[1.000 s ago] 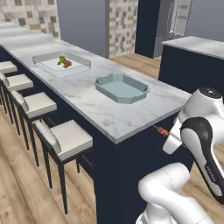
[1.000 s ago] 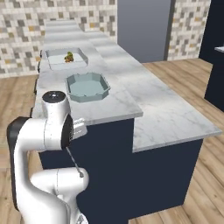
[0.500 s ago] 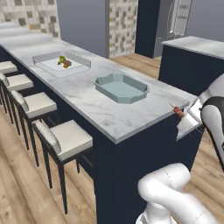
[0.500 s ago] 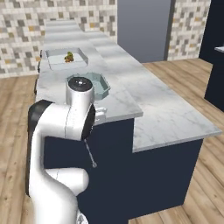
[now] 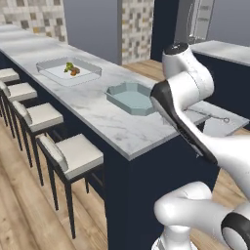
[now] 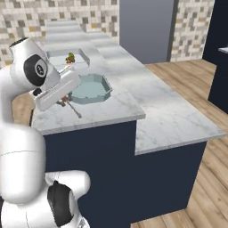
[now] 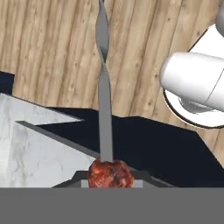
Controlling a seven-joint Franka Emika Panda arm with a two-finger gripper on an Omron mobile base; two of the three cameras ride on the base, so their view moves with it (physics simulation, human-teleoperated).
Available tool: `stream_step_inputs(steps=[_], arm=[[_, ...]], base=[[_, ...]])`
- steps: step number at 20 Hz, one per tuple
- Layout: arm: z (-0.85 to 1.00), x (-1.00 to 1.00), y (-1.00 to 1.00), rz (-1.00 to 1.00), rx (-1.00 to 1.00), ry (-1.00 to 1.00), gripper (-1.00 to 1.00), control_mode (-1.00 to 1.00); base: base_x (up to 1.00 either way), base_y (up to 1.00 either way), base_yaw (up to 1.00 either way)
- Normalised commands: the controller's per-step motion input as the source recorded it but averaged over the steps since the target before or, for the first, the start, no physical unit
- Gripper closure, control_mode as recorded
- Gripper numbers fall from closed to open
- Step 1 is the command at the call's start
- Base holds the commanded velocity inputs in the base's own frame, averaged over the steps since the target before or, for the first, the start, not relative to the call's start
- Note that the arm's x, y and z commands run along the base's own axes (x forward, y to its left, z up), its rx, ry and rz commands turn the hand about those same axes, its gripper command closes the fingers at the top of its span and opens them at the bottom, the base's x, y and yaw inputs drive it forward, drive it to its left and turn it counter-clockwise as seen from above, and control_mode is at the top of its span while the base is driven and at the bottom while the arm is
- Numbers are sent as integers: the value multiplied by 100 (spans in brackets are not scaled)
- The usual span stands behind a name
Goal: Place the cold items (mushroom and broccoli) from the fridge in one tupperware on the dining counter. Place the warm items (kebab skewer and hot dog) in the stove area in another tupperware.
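On the white marble bench (image 6: 116, 75), a clear rectangular tupperware (image 6: 64, 58) held small vegetables; nearer sat an empty pale blue octagonal tupperware (image 6: 91, 87). Above the bench's front corner, the gripper (image 6: 63, 102) pinched a kebab skewer (image 7: 105, 113), its twisted grey metal rod carrying a charred reddish-brown meat chunk.

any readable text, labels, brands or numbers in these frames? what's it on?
None: no readable text in any view.
The white tray, the teal tupperware, the marble counter and the kebab skewer clamped in the tool bear no lettering.
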Motion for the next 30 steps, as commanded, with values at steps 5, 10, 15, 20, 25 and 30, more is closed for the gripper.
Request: stream_step_inputs(steps=[5,10,15,20,25,30], arm=[[55,69,-7,28,-28,16,100,-100],[11,66,-34,28,55,-12,100,-100],[0,64,5,35,19,-4,100,-100],[-17,77,24,33,-22,13,100,-100],[-36,99,-46,34,-2,7,100,-100],[-30,100,-85,29,8,0,100,-100]], base=[[0,0,0],[0,0,0],[0,0,0],[0,0,0],[0,0,0],[0,0,0]])
